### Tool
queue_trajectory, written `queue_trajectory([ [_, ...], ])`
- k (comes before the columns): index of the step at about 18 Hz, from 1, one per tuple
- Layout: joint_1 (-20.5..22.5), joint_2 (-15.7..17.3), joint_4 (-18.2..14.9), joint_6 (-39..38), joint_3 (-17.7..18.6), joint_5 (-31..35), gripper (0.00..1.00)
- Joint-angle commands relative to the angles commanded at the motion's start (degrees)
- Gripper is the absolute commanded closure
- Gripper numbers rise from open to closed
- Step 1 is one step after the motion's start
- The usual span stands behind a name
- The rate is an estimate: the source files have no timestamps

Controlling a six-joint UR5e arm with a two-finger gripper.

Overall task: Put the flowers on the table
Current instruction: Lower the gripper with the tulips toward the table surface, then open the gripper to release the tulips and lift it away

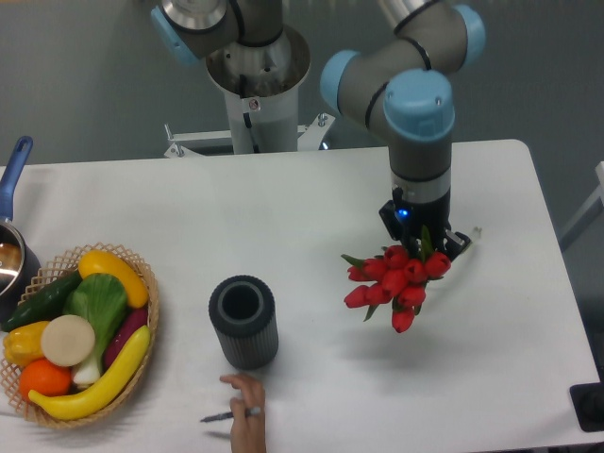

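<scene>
The flowers [396,279], a bunch of red tulips with green leaves, hang in my gripper [422,241] over the right half of the white table [311,208]. The blooms point toward the camera and lower left; the stems run up under the gripper and are mostly hidden. The gripper is shut on the stems, its fingers largely covered by the wrist and the blooms. A shadow lies on the table below the bunch, so it appears held above the surface.
A dark grey ribbed cylindrical vase [243,321] stands left of the flowers. A wicker basket [142,283] of toy fruit and vegetables sits at the front left. A pot with a blue handle [14,170] is at the left edge. A human hand [247,406] holds a pen at the front edge.
</scene>
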State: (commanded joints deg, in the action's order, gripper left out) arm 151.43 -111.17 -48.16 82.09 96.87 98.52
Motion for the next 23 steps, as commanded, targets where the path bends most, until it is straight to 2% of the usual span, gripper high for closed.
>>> queue_trajectory([
  [4,0.2,-3.6,0.3,-0.5,-2.6,-0.2,0.56],
  [8,0.8,-3.7,0.4,-0.2,-2.6,-1.0,0.55],
  [9,0.9,-3.6,0.4,-0.2,-2.6,-1.4,0.50],
  [10,1.2,-3.6,0.4,-0.2,-2.6,-3.0,0.34],
  [11,1.9,-3.4,0.5,0.2,-2.8,-6.6,0.05],
  [12,2.3,-3.4,0.5,-0.2,-3.5,-8.3,0.00],
  [16,4.2,-2.9,0.5,-0.4,-5.4,-9.5,0.00],
  [20,8.9,-1.4,0.5,0.4,-6.4,-16.8,0.00],
  [23,9.8,-0.5,-0.2,3.8,-6.4,-17.1,0.00],
])
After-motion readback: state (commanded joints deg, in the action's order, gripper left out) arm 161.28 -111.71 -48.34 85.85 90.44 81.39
